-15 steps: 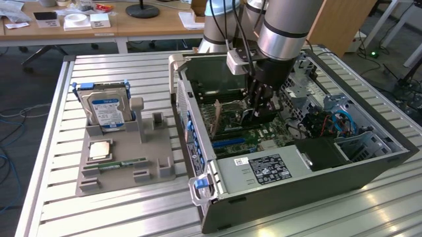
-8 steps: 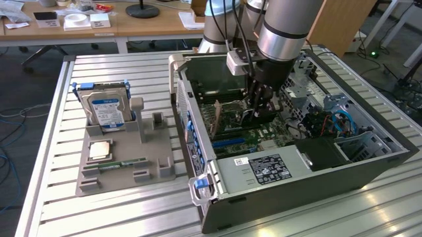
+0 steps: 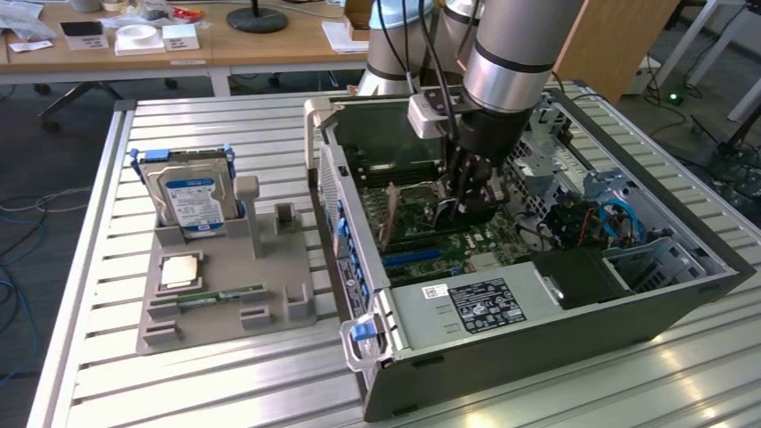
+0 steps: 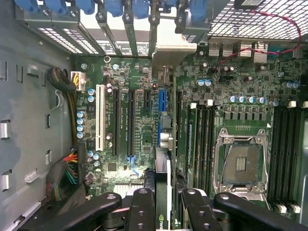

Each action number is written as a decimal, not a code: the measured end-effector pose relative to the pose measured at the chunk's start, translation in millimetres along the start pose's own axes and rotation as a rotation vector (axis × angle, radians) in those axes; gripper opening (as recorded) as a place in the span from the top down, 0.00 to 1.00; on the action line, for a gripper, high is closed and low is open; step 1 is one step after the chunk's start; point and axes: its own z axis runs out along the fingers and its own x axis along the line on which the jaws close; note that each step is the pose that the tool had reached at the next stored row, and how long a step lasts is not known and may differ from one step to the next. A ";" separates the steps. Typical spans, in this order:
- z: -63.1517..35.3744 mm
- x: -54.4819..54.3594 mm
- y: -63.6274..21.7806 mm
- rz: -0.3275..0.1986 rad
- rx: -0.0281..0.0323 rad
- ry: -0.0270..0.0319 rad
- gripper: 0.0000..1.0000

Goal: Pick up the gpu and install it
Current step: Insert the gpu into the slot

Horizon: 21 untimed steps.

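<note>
The gpu (image 4: 163, 168) is a thin dark card seen edge-on, with its silver bracket (image 4: 174, 53) up against the rear slot openings. My gripper (image 4: 163, 204) is shut on the card's edge, one black finger (image 4: 142, 209) on each side. The card hangs in line with the blue slot (image 4: 161, 103) on the green motherboard (image 4: 130, 77); I cannot tell whether it touches the slot. In the exterior view my gripper (image 3: 468, 203) reaches down inside the open computer case (image 3: 476, 308), and the gpu (image 3: 390, 218) shows as a dark card between its fingers.
On the exterior view's left stands a grey fixture (image 3: 226, 312) with a hard drive (image 3: 191, 201), a CPU (image 3: 181, 267) and a green RAM stick (image 3: 220, 294). An empty CPU socket (image 4: 243, 163), RAM slots (image 4: 202, 139) and cable bundles (image 4: 65, 173) flank the card.
</note>
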 end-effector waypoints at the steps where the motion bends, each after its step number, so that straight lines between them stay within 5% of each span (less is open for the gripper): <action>1: 1.4 0.1 0.0 0.000 0.0000 -0.0001 0.74; 21: 11.6 0.5 0.2 0.000 0.0000 -0.0006 0.74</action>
